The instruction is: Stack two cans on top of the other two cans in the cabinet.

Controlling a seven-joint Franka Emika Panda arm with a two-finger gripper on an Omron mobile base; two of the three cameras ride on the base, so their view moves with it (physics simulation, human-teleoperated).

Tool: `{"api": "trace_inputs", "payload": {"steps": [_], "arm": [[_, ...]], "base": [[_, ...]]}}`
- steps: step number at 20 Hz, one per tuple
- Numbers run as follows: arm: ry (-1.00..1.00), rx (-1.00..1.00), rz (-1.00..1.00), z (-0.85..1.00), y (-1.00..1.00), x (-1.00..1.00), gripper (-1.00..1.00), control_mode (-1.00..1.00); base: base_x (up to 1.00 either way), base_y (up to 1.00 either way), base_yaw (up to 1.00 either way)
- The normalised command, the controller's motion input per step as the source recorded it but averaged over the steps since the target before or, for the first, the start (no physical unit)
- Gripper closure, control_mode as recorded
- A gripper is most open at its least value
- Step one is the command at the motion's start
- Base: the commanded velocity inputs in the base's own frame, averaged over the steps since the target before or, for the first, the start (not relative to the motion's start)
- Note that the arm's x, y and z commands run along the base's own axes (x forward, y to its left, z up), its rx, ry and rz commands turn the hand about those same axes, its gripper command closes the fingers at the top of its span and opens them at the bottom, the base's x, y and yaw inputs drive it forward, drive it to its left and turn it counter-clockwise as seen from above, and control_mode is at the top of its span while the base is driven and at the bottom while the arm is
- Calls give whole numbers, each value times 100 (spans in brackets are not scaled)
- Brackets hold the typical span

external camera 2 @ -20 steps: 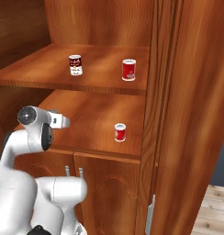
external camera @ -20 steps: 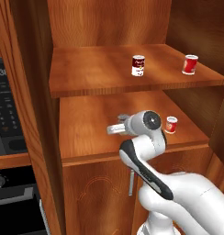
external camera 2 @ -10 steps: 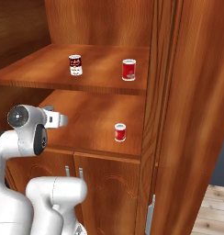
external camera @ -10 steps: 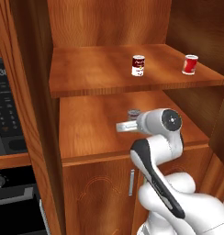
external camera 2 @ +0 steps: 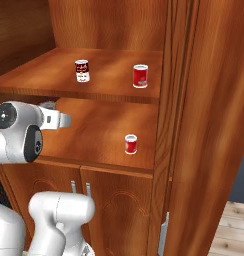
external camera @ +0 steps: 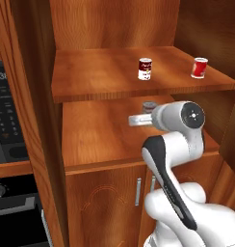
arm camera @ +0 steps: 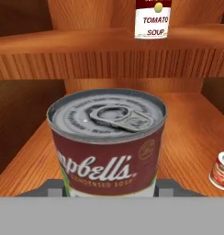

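Observation:
My gripper (arm camera: pixel 109 186) is shut on the dark red can (arm camera: pixel 107 137), whose silver lid fills the hand view. From the base views the gripper (external camera: pixel 146 114) (external camera 2: pixel 49 111) holds that can (external camera: pixel 149 105) (external camera 2: pixel 47 105) above the cabinet's lower shelf (external camera: pixel 95 135), just under the upper board. The small red can with the label patch (external camera 2: pixel 130 144) (arm camera: pixel 222 170) stands on the lower shelf to the right. On the upper shelf (external camera: pixel 90 79) stand the red-over-white can (external camera: pixel 145 69) (external camera 2: pixel 82 71) (arm camera: pixel 153 18) and the plain red can (external camera: pixel 200 67) (external camera 2: pixel 140 76).
The black oven (external camera: pixel 8 140) is to the left of the cabinet's side wall (external camera: pixel 40 120). Two lower doors with slim handles (external camera: pixel 137 191) sit under the lower shelf. A thick cabinet post (external camera 2: pixel 194 130) bounds the shelves on the right.
The gripper has risen with the dark red can held in it, up toward the underside of the upper shelf, while the wrist pulled back toward the base. The other cans stayed put.

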Motion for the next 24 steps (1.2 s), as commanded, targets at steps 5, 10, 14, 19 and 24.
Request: {"api": "trace_inputs", "payload": {"steps": [5,10,14,19,24], "arm": [[-10,0,-12,60,-3,-13,100,-100],[-5,0,-11,64,-5,-6,100,-100],[-12,0,-9,60,-9,0,100,-100],[-2,-3,-4,45,-7,8,100,-100],[-2,-7,0,32,-5,24,100,-100]], "base": [[0,0,0],[0,0,0],[0,0,0],[0,0,0],[0,0,0]]}}
